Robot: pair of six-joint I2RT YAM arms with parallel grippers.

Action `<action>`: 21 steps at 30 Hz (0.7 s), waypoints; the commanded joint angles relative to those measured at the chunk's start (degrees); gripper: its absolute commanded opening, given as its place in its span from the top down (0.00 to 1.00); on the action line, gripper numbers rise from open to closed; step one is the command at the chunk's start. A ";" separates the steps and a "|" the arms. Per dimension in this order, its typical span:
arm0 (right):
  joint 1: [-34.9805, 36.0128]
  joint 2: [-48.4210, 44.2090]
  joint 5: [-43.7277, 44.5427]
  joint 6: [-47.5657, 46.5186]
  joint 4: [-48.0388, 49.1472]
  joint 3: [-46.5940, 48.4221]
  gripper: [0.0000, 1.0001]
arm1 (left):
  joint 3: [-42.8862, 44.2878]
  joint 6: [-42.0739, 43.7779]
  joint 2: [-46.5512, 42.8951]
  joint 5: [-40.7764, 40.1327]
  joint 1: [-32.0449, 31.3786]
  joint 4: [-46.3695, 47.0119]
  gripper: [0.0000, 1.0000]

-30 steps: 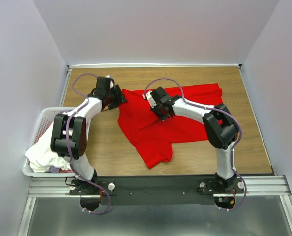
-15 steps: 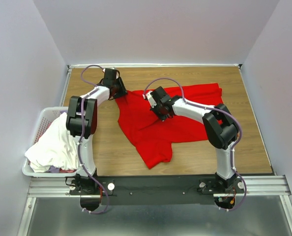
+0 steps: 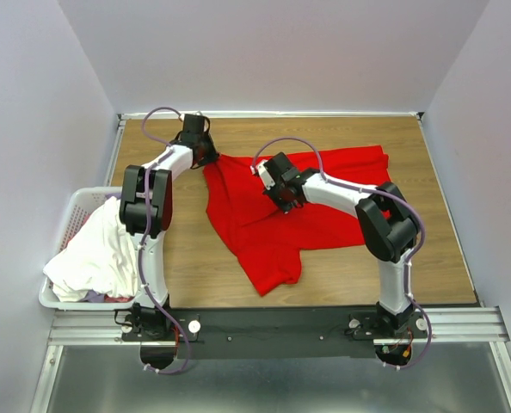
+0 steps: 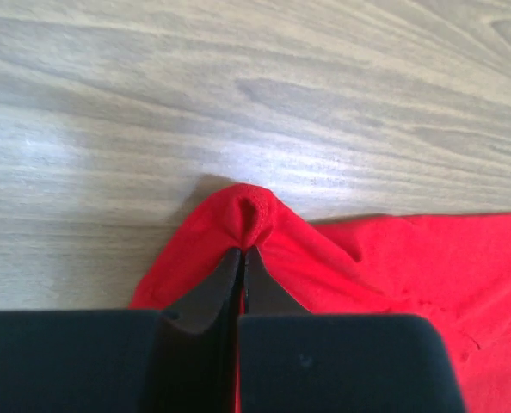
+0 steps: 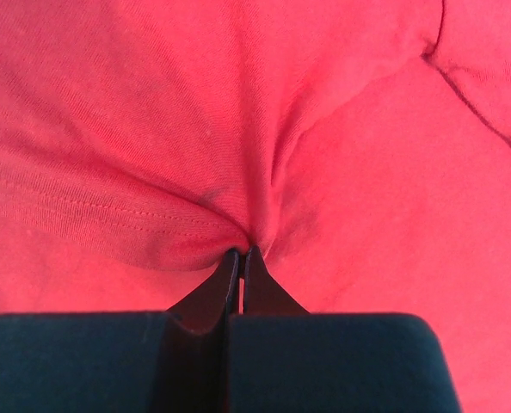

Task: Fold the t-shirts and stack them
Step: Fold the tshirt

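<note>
You had the left claw (image 4: pixel 241 256) clamped on a far corner of the red shirt (image 3: pixel 255 237) and the right claw (image 5: pixel 241 255) pinching its middle, likely to spread it flat on the table (image 3: pixel 187 249).

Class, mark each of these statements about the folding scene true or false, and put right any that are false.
1. The left gripper is shut on a corner of the red t-shirt. True.
2. The right gripper hangs open above the shirt. False: it is shut, pinching a fold of it.
3. The red t-shirt lies in the basket. False: it lies on the wooden table; the basket holds white clothes.
4. The basket stands at the table's left edge. True.
</note>
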 commanded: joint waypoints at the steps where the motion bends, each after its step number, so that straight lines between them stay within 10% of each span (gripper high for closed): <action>1: -0.24 -2.76 0.50 0.94 -1.01 -0.94 0.98 | 1.38 0.70 -0.25 -2.27 1.19 -0.75 0.98; 10: -0.24 -2.50 2.17 1.56 -1.54 0.20 0.91 | -3.11 0.25 -1.31 -2.97 2.42 -0.31 0.98; 15: -1.56 -3.55 1.12 2.70 -1.62 1.69 0.67 | -3.28 1.57 -1.92 -3.85 2.86 -0.23 0.98; 21: -14.81 -4.52 -4.06 8.93 -1.54 5.03 0.55 | -2.76 2.71 -2.01 -3.24 2.86 0.04 0.96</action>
